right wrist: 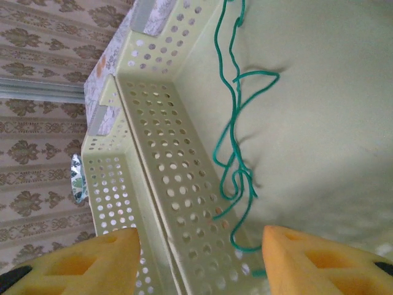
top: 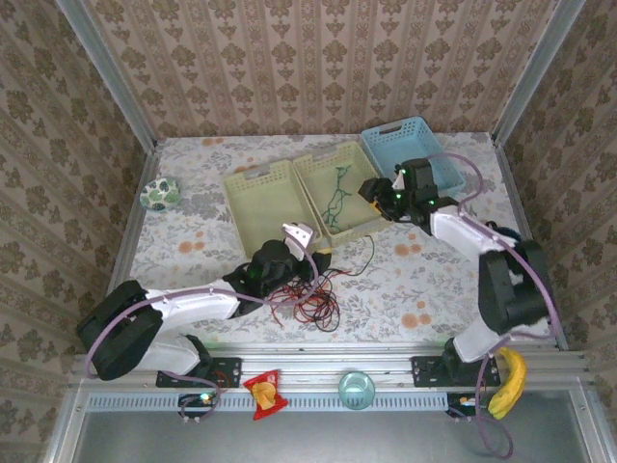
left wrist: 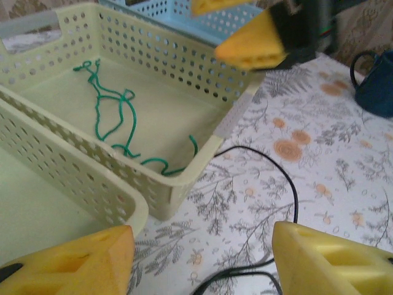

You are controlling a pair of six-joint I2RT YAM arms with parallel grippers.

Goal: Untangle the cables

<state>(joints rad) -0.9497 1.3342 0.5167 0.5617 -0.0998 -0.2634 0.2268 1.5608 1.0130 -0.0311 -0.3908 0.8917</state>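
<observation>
The green cable [top: 335,198] lay alone in the right one of two pale yellow baskets [top: 359,231], in loose bends along its floor, apart from the other cables. The red cable [top: 304,304] and the black cable [top: 357,260] lay on the flowered tabletop [top: 424,280] in front of that basket. They crossed one another in a loose tangle of thin loops, and one black strand ran out to the right.

The left end effector [top: 299,234] was just beside this tangle, above it, near the basket's front corner. In the left wrist view its yellow fingers [left wrist: 92,258] stood wide apart with nothing between them, and the black cable [left wrist: 288,178] curved on the tabletop under them. The right end effector [top: 371,191] hung over the right side of the same basket. In the right wrist view its fingers [right wrist: 319,258] were also wide and held nothing, with the green cable [right wrist: 236,141] below them.

The basket's wall with holes stood between the green cable and the tangle. The left basket [top: 260,207] touched the right one, and a blue basket [top: 415,145] stood behind. A green-and-white round thing [top: 159,195] lay far left. A red snack bag [top: 262,394], a cup [top: 357,389] and a banana [top: 509,381] lay at the near rail.
</observation>
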